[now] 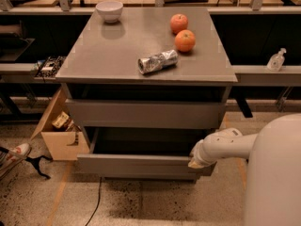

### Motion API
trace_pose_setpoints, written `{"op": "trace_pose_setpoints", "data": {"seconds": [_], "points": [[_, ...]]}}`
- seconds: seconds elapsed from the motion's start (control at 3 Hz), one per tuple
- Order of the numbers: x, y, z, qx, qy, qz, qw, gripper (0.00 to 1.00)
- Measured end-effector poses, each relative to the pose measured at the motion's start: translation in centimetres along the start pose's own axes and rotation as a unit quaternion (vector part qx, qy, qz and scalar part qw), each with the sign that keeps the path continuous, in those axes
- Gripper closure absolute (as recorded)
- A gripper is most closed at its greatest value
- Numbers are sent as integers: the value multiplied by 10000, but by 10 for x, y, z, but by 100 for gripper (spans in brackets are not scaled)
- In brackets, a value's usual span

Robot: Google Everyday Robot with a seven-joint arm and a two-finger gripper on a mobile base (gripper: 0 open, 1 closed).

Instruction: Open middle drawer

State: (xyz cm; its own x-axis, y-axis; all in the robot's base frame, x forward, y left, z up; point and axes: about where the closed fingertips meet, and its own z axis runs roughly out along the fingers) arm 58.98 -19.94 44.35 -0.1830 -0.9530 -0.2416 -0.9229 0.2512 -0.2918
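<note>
While the middle drawer (136, 165) already stands some way out, its dark inside showing behind the flat grey front, we would not call the job safe yet. Our gripper (194, 162) sits at the far right end of that front, at its upper edge. It is carried by the pale arm (230, 142) that reaches in from the robot's body (275, 173) at lower right. Whether it is spread or closed on the edge we cannot tell. Above, the taller grey front (141, 114) lies further back, and only a thin strip of a lower front (146, 176) shows beneath.

What worries us is the off-centre hold. A pull from one corner could, we judge, skew the drawer and bind it — or the gripper could slide off the handleless edge and leave the drawer where it is. A sharp tug might also shake the cabinet top (117, 55), where a crumpled can (158, 61) lies on its side near two round orange fruits (185, 40); the can looks free to roll. The body stands close to the drawer's right corner, so we judge there is little room to draw back straight.
</note>
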Motion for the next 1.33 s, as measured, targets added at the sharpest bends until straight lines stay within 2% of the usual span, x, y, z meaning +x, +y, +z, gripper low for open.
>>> {"op": "trace_pose_setpoints", "data": {"seconds": [0.33, 0.67, 1.33], "points": [[0, 0, 0, 0, 0, 0, 10000, 100], [22, 23, -13, 66, -1, 263, 9996, 100], [23, 27, -13, 47, -22, 263, 9996, 100]]}}
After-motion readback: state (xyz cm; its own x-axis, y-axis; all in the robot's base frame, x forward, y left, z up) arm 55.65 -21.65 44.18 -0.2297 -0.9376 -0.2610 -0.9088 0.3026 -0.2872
